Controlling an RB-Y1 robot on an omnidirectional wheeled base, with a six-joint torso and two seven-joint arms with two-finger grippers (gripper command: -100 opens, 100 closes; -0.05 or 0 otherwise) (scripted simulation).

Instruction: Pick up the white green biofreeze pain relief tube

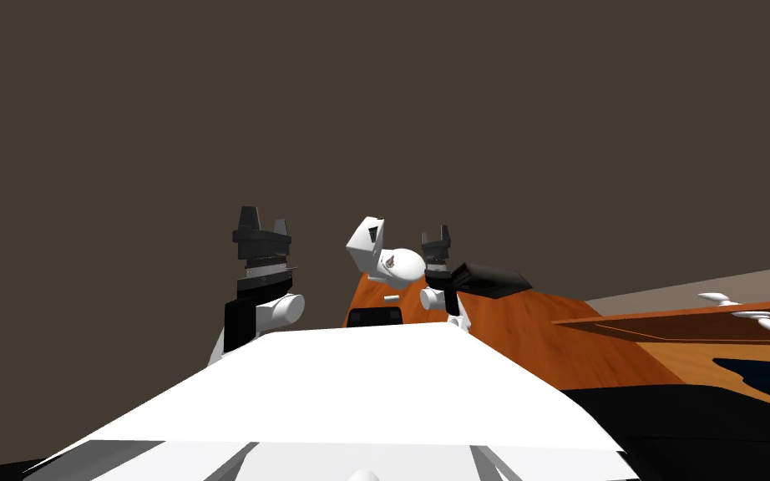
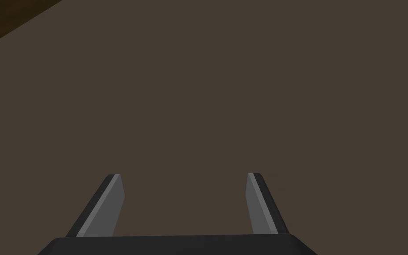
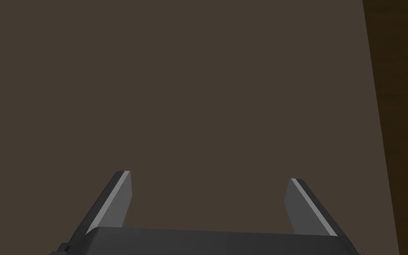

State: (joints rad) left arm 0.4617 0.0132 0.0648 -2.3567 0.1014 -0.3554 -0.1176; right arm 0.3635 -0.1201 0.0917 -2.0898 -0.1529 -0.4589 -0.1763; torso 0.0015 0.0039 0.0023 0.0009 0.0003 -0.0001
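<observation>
L pincer [image 2: 184, 176] spread, empty | R pincer [image 3: 209, 177] spread, empty | white tube [image 1: 392, 259] at wood counter [image 1: 542, 326] edge | prob light, soft, slick | grip mid-body across width, gently

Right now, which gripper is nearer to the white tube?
Right. In the head view the right gripper stands just beside the white tube, while the left gripper is farther off on its other side. Both are open.
</observation>
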